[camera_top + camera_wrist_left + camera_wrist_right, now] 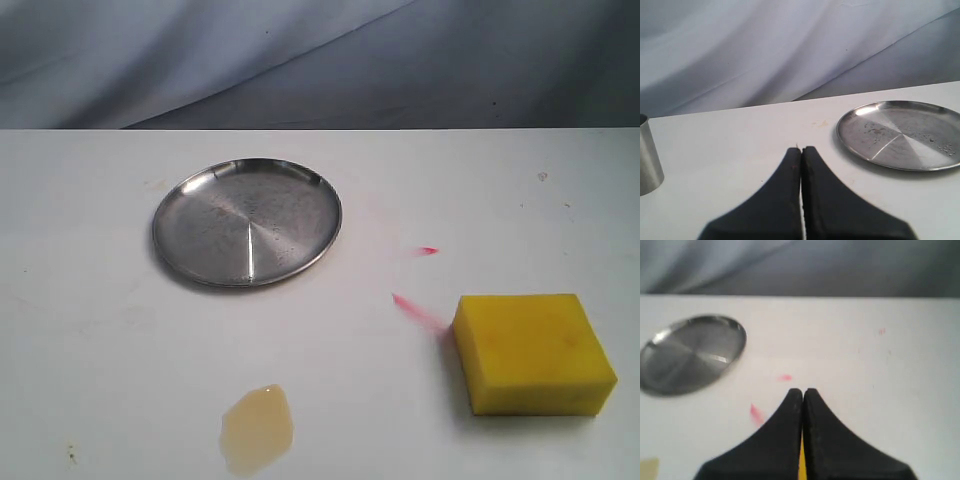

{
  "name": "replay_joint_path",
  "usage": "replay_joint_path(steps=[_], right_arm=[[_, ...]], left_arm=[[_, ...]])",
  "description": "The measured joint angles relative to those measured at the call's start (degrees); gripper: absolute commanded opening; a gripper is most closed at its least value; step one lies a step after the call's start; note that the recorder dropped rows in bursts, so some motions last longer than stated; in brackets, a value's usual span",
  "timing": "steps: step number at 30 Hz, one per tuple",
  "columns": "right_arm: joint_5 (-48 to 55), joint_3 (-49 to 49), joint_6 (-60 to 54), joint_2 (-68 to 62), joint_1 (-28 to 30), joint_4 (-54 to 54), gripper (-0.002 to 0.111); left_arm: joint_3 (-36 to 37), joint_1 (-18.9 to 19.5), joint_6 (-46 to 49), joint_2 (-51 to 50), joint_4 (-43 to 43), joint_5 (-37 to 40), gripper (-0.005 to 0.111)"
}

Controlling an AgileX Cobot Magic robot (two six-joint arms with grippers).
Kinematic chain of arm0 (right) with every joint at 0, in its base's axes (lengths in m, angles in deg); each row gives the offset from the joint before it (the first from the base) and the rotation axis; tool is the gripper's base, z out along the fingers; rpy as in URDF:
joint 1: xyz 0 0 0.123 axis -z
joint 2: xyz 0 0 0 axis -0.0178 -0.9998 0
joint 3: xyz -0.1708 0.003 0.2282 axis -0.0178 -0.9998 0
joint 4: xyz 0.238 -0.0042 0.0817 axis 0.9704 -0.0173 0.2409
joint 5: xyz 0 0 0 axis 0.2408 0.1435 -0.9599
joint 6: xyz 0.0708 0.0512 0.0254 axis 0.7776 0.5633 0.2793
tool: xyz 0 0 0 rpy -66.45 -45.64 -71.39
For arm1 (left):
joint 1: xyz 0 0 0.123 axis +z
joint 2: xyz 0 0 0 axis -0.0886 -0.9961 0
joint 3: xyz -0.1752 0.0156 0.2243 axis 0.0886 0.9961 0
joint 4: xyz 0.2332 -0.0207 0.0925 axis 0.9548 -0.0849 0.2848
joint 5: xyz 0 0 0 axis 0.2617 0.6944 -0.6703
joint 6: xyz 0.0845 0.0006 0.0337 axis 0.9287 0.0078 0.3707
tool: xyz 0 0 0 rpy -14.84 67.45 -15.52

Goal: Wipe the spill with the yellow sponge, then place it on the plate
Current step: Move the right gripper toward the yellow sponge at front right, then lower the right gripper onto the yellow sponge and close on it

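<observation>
The yellow sponge [533,352] lies flat on the white table at the front right. Only a thin yellow sliver of it [801,465] shows between my right gripper's fingers. The silver plate [247,221] sits left of centre, farther back; it also shows as the plate [900,134] and the plate [690,352] in the wrist views. The pale tan spill [258,428] is near the front edge, left of the sponge; a corner of the spill [648,467] shows in the right wrist view. My left gripper [801,150] and right gripper [803,391] are both shut and empty, outside the exterior view.
Thin pink-red streaks [418,312] and a pink dash [428,250] mark the table between plate and sponge. A metal cylinder [649,156] stands at the edge of the left wrist view. A grey cloth backdrop [320,60] hangs behind the table.
</observation>
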Motion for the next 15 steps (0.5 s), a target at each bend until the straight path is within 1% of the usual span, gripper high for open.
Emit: replay_joint_path(steps=[2,4,8,10,12,15], right_arm=[[5.65,3.19,0.25,-6.11,0.00,-2.15,0.011],[10.14,5.58,0.25,-12.61,0.00,-3.67,0.023],[14.29,7.16,-0.16,-23.99,0.00,-4.43,0.056],[14.95,7.28,-0.42,-28.85,0.00,-3.76,0.069],[15.30,7.37,-0.85,-32.77,0.00,-2.64,0.075],[15.27,7.37,-2.39,-38.69,0.00,-1.14,0.079]], left_arm=[[0.00,0.00,0.00,0.00,0.00,0.00,0.000],[0.00,0.00,0.00,0.00,0.00,0.00,0.000],[0.00,0.00,0.00,0.00,0.00,0.00,0.000],[0.00,0.00,0.00,0.00,0.00,0.00,0.000],[0.00,0.00,0.00,0.00,0.00,0.00,0.000],[0.00,0.00,0.00,0.00,0.00,0.00,0.000]])
